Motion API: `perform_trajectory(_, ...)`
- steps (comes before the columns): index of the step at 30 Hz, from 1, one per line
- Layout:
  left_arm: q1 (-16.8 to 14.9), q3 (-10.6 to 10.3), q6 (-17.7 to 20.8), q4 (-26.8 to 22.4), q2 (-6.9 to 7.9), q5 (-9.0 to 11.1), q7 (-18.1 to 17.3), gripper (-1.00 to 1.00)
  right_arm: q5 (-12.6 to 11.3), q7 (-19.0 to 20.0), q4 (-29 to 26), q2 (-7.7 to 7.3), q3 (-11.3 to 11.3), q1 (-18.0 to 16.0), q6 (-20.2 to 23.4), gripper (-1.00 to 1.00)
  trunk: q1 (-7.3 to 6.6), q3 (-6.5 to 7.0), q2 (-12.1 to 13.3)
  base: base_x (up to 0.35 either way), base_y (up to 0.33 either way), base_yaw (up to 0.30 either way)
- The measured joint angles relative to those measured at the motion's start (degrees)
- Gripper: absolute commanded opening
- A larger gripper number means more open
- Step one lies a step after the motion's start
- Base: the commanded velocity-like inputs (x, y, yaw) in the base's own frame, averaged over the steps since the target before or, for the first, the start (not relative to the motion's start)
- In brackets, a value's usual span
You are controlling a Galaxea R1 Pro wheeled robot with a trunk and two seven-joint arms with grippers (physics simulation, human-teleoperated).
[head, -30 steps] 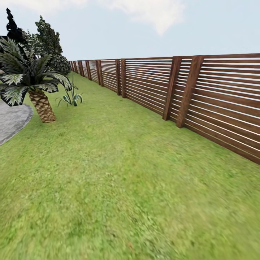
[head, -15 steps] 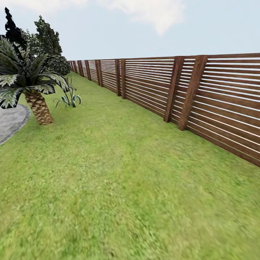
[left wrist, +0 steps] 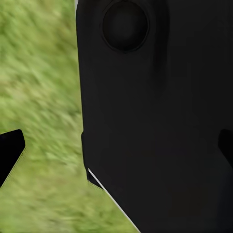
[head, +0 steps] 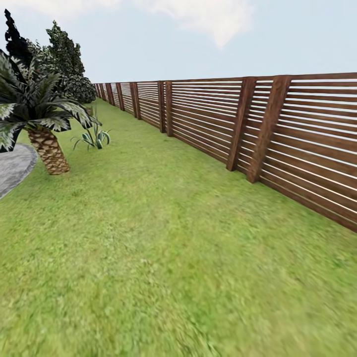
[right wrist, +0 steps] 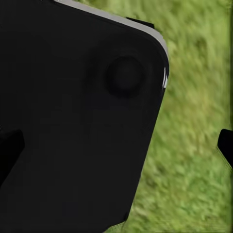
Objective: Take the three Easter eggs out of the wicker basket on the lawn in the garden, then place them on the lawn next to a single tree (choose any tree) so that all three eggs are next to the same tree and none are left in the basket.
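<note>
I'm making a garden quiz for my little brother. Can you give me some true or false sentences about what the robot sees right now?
1. A brown horizontal-slat wooden fence runs along the right side of the green grassy lawn. True.
2. A short palm with a rough brown trunk stands beside the grey paved patio. True.
3. A blue swimming pool lies in the middle of the grass. False: it is plain grass there.
4. The sky is black with stars. False: it is pale blue with white cloud.
5. A small spiky green plant grows behind the palm. True.
</note>
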Motion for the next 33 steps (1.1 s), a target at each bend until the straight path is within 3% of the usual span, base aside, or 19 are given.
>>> perform_trajectory(33,0.0,0.0,0.0,0.0,0.00,0.0,0.0,1.00,0.0,0.0,0.0,0.00,0.0,0.0,0.0,1.00,0.00,0.00,0.0,0.325,0.000,0.000)
